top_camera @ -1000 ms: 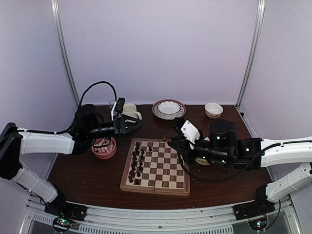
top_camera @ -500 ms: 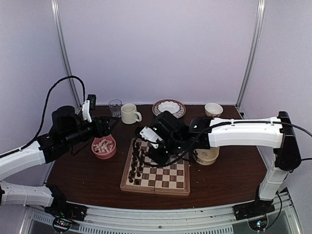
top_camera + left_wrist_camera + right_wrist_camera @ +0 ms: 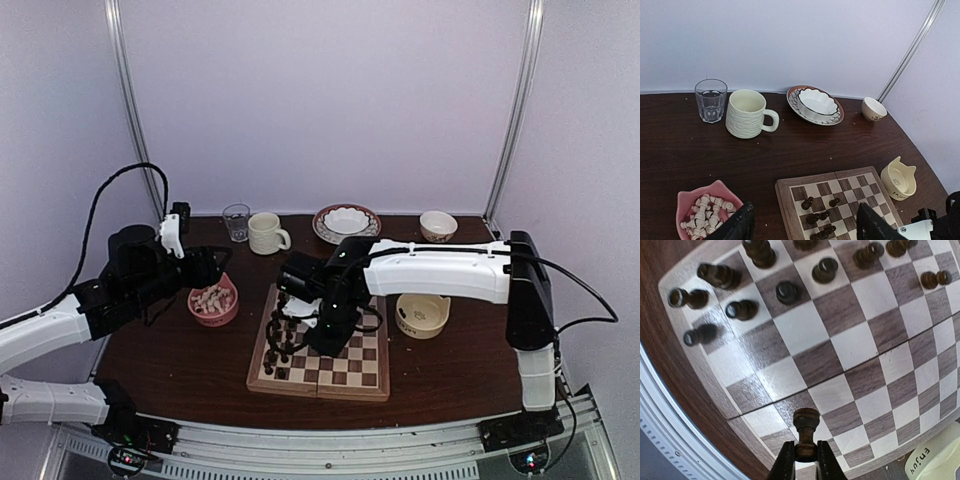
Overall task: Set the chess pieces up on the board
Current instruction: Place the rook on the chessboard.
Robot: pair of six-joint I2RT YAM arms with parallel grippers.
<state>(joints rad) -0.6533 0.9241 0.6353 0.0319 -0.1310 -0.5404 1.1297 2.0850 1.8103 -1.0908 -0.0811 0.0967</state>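
The board (image 3: 357,367) lies in the middle of the table, with several dark chess pieces (image 3: 280,335) along its left columns. My right gripper (image 3: 322,328) hangs over the board's right half. In the right wrist view it (image 3: 805,456) is shut on a dark brown chess piece (image 3: 806,426), held above the board (image 3: 810,335) near its centre seam, with several dark pieces (image 3: 785,291) standing beyond. My left gripper (image 3: 214,266) is open and empty above a pink bowl (image 3: 213,301) of cream pieces. In the left wrist view its fingers (image 3: 737,226) frame the board's corner (image 3: 785,200).
A cream mug (image 3: 265,232), a water glass (image 3: 236,220), a patterned dish (image 3: 346,222) and a small bowl (image 3: 438,225) line the back edge. A cream bowl (image 3: 422,315) sits right of the board. The pink bowl (image 3: 705,210) is left of it.
My right arm has come down over the board's right half, carrying the dark piece. My left arm has drawn back to the left, over the pink bowl.
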